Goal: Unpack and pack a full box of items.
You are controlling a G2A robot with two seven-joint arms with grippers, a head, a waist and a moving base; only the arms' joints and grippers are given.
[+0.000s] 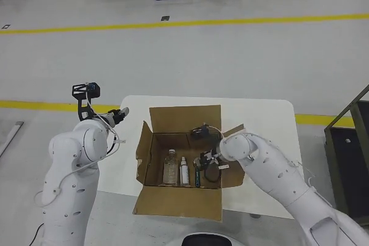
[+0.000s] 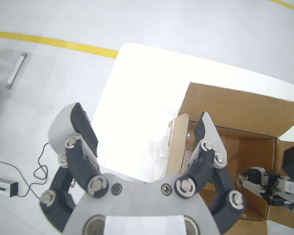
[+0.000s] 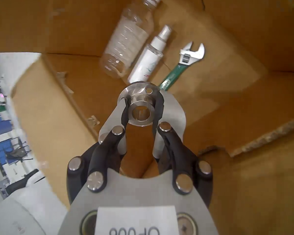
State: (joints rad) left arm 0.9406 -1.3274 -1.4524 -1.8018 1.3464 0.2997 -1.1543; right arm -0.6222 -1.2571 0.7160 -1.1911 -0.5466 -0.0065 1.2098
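An open cardboard box (image 1: 179, 202) stands on the white table (image 1: 264, 117). On its floor lie a clear water bottle (image 3: 130, 33), a white spray bottle (image 3: 150, 56) and a green-handled adjustable wrench (image 3: 183, 63), side by side. My right gripper (image 3: 141, 107) hangs inside the box (image 3: 235, 79) above the floor, shut on a shiny steel flanged bushing (image 3: 140, 103). My left gripper (image 2: 147, 125) is held open and empty above the table's left part, beside the box's left flap (image 2: 178, 143). From there the right gripper (image 2: 269, 184) shows inside the box.
The box's four flaps are folded outward. A dark metal rack (image 1: 357, 154) stands on the floor to the right of the table. A yellow line (image 1: 172, 24) crosses the floor behind. A small grey device with a cable (image 2: 6, 187) lies on the floor to the left.
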